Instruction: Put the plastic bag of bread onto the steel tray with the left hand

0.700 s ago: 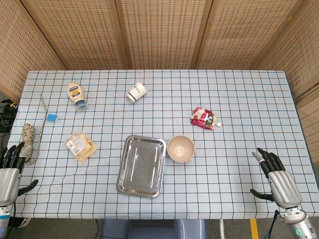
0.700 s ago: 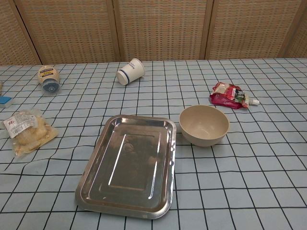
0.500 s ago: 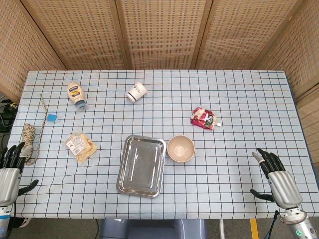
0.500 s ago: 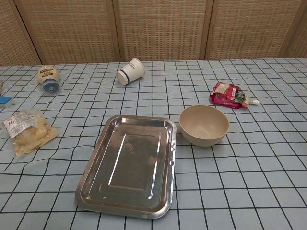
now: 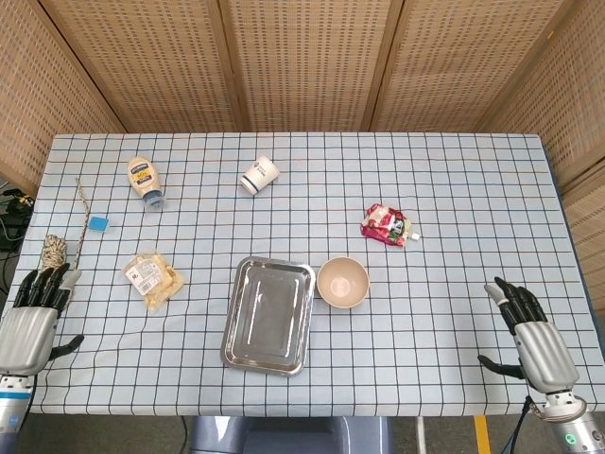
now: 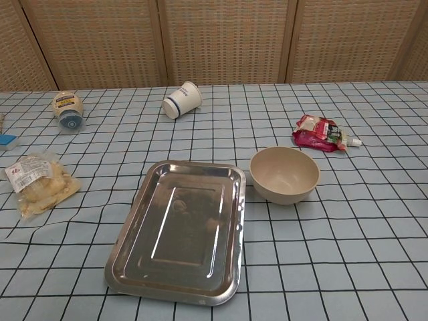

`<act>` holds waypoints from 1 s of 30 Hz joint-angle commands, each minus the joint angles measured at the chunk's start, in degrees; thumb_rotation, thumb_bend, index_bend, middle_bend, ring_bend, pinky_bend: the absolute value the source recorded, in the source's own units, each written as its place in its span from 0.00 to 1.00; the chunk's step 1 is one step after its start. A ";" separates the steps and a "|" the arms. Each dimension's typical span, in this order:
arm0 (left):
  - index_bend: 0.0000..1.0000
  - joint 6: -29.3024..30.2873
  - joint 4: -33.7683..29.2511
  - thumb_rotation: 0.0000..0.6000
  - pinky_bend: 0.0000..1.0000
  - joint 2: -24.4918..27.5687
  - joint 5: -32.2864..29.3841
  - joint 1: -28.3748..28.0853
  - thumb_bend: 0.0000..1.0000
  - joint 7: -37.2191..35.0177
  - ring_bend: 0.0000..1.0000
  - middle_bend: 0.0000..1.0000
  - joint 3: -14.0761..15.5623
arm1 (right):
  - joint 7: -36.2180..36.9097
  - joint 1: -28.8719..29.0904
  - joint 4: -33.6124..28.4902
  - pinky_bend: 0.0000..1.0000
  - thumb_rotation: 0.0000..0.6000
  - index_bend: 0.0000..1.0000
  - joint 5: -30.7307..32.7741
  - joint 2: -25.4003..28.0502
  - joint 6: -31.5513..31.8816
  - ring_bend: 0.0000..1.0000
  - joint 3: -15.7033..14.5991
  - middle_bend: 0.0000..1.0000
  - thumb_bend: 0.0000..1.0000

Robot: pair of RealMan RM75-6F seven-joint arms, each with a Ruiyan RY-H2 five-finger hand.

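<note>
A clear plastic bag of bread [image 5: 153, 278] lies flat on the checked tablecloth [image 5: 454, 189], left of the steel tray [image 5: 269, 315] and well apart from it, with bare cloth between the two. The tray sits empty near the front edge, a beige bowl [image 5: 342, 282] just beside its far right corner.

The left hand [image 5: 32, 314] hovers at the table's left front corner, fingers spread and holding nothing, near the bag but not touching it. The right hand [image 5: 531, 338] waits at the opposite corner, likewise spread and empty. Neither hand shows in the chest view.

The risks from here look plain enough. The bag is soft and slack, so fingers closing on it may catch only loose film, letting the bread sag, slide out of the grip or drop short of the tray. A grip that is too firm could crush the rolls. A ball of twine [image 5: 54, 252] lies close beside the left hand, its loose end trailing toward a small blue block [image 5: 98, 223]; a careless reach could snag the string and drag it along.

At the tray, a low carry could knock the raised rim and shove it into the bowl. The mayonnaise bottle [image 5: 144, 179], tipped paper cup [image 5: 258, 175] and red sachet [image 5: 386, 225] lie farther back, seemingly out of harm's way.
</note>
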 commanded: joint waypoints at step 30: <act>0.00 -34.71 20.11 1.00 0.00 -12.63 -12.10 -25.77 0.00 10.69 0.00 0.00 -1.80 | 1.56 1.13 3.89 0.00 1.00 0.01 5.90 -1.78 -3.55 0.00 2.29 0.00 0.04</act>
